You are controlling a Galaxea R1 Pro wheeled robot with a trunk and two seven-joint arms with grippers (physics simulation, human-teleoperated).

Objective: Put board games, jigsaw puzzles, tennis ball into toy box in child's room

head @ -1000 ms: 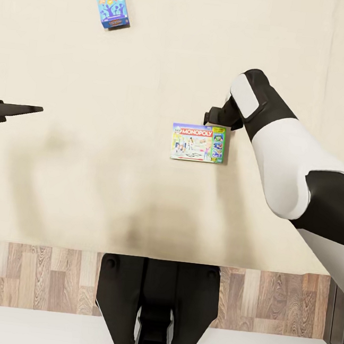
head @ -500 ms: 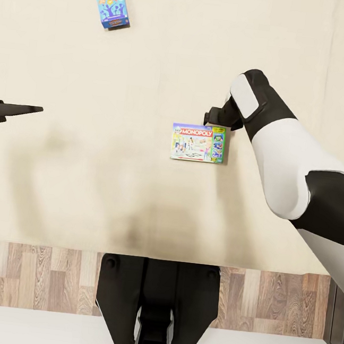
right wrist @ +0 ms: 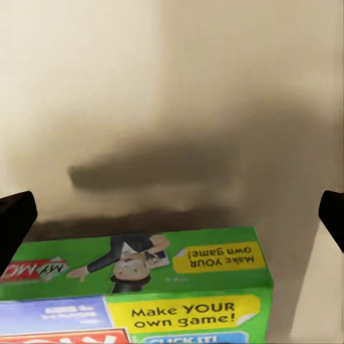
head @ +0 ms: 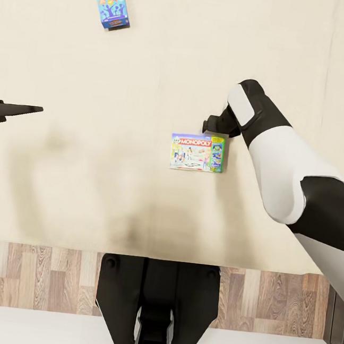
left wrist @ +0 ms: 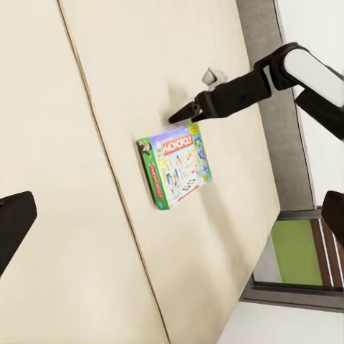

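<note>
Two board games lie on the bed's cream mattress. The white Monopoly box with green edges sits near the middle, seen also as Monopoly box and Monopoly box. The small teal-blue box lies far up on the left. My right gripper is open, its fingertips at the Monopoly box's far edge; the right wrist view has a finger at each side with the box's edge between them. My left gripper hangs open over bare mattress, well left of the box.
A strip of wood-plank floor runs between the bed's near edge and my black base. The mattress seam runs along the right. The dark grey bed frame borders the mattress beyond my right arm.
My right arm has drawn back toward me, and the Monopoly box has slid a little the same way over the mattress. The left arm and the teal-blue box have not moved.
</note>
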